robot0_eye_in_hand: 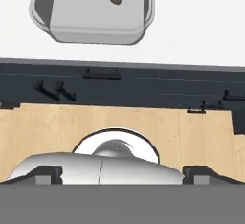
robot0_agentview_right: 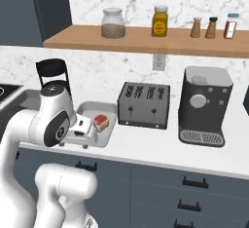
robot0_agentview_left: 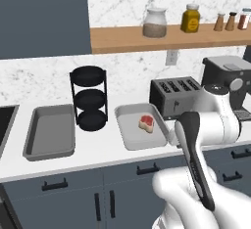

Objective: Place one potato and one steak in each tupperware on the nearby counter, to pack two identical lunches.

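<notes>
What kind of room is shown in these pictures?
A home-style kitchen, rendered in simulation. A toaster and a coffee machine stand on the white counter, and jars sit on a wooden wall shelf.

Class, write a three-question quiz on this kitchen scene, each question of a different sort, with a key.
1. True or false: the red raw steak lies in the grey rectangular tray beside the toaster.
2. What stands between the two grey trays? A) black three-tier round rack B) kettle C) bowl
3. Fill in: the other grey tray holds ____.

Key: 1 true; 2 A; 3 nothing.
</notes>
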Motion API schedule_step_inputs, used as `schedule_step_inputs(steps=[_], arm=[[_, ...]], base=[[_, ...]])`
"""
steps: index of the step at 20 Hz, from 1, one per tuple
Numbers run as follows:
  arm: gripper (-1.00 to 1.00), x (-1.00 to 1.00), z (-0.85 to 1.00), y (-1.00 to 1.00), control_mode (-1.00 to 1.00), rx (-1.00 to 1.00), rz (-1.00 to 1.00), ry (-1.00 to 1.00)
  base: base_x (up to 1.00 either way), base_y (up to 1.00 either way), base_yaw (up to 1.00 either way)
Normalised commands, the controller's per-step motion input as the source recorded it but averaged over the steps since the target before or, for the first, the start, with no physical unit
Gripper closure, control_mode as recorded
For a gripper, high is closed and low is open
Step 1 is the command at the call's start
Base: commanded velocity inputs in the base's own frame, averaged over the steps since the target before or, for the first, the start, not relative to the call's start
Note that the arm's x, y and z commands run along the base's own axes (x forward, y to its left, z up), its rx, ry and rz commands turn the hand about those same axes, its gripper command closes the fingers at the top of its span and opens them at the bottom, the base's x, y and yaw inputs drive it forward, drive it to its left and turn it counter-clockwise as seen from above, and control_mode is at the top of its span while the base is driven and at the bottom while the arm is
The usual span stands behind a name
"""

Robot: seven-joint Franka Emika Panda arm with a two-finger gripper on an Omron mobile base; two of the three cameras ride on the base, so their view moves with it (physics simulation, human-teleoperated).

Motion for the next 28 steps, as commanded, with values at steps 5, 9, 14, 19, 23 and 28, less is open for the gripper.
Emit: schedule_step_inputs(steps=[5, 9, 14, 19, 23, 28], arm=[[-1.0, 0.0, 0.0, 0.0, 1.0, 0.0, 0.0, 0.0], [-1.0, 0.0, 0.0, 0.0, 1.0, 0.0, 0.0, 0.0], [-1.0, 0.0, 0.0, 0.0, 1.0, 0.0, 0.0, 0.0], [-1.0, 0.0, 0.0, 0.0, 1.0, 0.0, 0.0, 0.0], [-1.0, 0.0, 0.0, 0.0, 1.0, 0.0, 0.0, 0.0], [-1.0, 0.0, 0.0, 0.0, 1.0, 0.0, 0.0, 0.0]], base=[[-0.98, -0.4, -0.32], [-0.22, -0.04, -0.8], [0.0, -0.22, -0.88], [0.79, -0.92, -0.19], [0.69, -1.0, 0.23], [0.41, -0.99, 0.19]])
